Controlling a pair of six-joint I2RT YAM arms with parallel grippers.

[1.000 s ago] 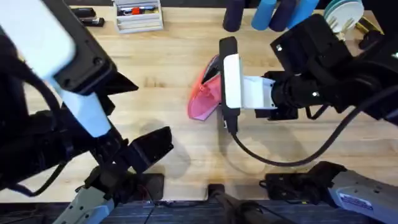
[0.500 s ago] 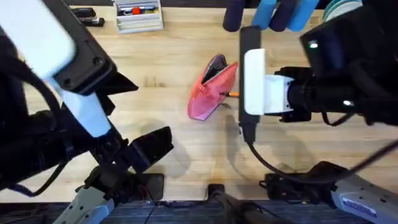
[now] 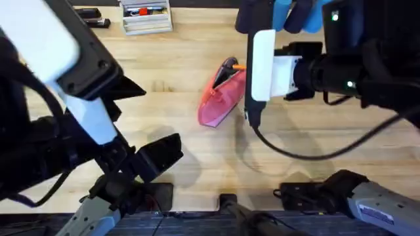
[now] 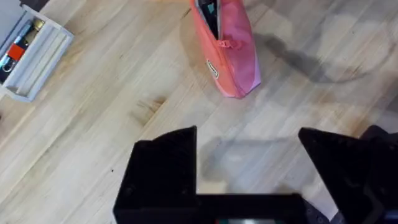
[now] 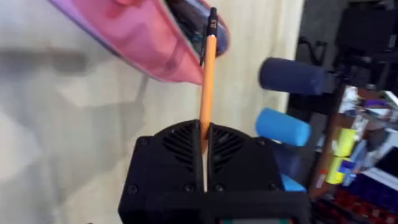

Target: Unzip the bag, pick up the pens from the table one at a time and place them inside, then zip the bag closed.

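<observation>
So my right pincer (image 5: 204, 146) is pinched tight on the orange pen (image 5: 208, 74), holding it near the writing end so the black back end sticks out ahead of the fingers. In the right wrist view the back end sits right at the dark open mouth of the pink pouch (image 5: 134, 34), though I can't tell whether it's inside or just over the opening. From overhead, the pouch (image 3: 220, 98) lies on the wooden table (image 3: 164, 72) around the center of the frame, slanted, with its open end toward the upper right, and a bit of orange pen (image 3: 239, 67) pokes out there beside my right arm's white wrist block.

My left pincer (image 4: 249, 171) is spread wide with nothing between the fingers. It hangs above bare wood, and in the left wrist view the pouch (image 4: 233, 53) lies well apart from it in the upper middle of the frame. You can see the zipper pull hanging on the side of the pouch, and the mouth is gaping.

Other stuff: a white tray (image 3: 146, 16) with a red marker in it sits at the top left of the overhead frame. Some blue foam-looking cylinders (image 3: 289, 14) are at the top edge, right of center.
</observation>
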